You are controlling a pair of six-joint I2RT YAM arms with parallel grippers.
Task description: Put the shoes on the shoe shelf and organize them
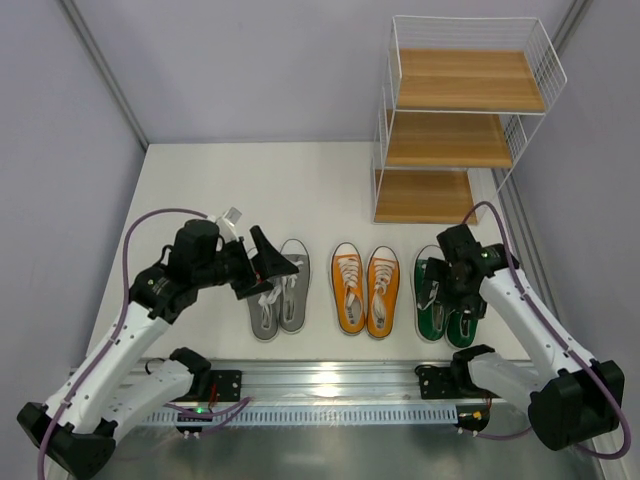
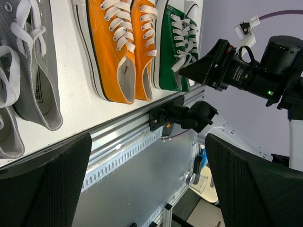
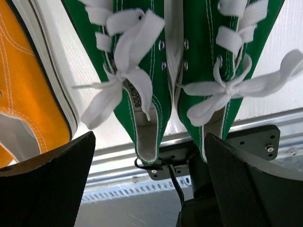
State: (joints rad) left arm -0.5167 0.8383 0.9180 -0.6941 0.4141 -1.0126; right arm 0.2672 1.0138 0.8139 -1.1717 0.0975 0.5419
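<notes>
Right end effector (image 3: 149,146) spread wide over green pair (image 3: 154,75), gripping nothing; insole label (image 3: 134,101) reads maybe "BOLTON", blurry. Left end effector (image 1: 270,262) spread too, by grey pair (image 1: 282,300). Shoes on counter (image 1: 200,190), apart from shoe shelf (image 1: 465,80).

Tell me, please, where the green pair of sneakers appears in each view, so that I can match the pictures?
Top external: the green pair is low and right of centre, the rightmost pair in the row.
Left wrist: the green pair is at top centre.
Right wrist: the green pair fills the upper middle, heels towards the bottom.
Shared landmark: the orange pair, directly left of the green pair in every view.
</notes>
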